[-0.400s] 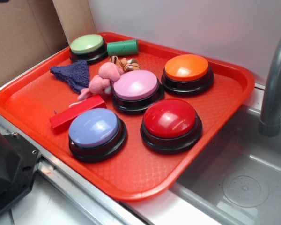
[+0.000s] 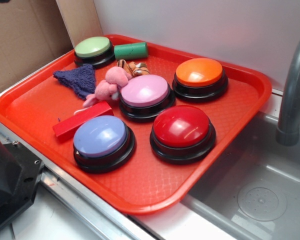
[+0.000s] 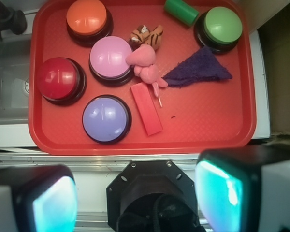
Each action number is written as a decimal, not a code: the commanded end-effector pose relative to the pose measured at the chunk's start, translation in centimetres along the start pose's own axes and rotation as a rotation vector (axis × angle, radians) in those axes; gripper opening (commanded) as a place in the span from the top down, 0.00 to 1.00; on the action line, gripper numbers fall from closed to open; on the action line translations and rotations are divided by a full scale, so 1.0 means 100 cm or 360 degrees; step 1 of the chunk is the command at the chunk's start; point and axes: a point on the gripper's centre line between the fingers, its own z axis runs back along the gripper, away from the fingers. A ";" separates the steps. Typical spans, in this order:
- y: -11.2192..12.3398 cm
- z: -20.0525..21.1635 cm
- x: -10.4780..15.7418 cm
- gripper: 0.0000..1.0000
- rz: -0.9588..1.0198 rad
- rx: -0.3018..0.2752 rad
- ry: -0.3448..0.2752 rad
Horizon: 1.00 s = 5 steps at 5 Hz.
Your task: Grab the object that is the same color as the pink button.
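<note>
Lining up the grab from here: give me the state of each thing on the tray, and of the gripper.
gripper: open, above the tray's near edge, holding nothing.
pink plush toy: lying free, touching the pink button.
pink button: upright, unpressed.
tiger plush: lying beside the pink toy.
purple cloth: crumpled flat.
red block: lying flat.
green cylinder: on its side.

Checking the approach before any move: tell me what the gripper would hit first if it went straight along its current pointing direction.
Probably the red tray near its front edge. The open gripper looks down from above; the red block and pink toy lie further in. Depth is unclear.
</note>
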 end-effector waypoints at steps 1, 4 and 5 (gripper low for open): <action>0.022 -0.032 0.035 0.00 0.0632 0.0165 0.0126; 0.058 -0.097 0.081 0.00 0.1706 0.0345 0.0174; 0.063 -0.114 0.090 0.00 0.1794 0.0350 0.0160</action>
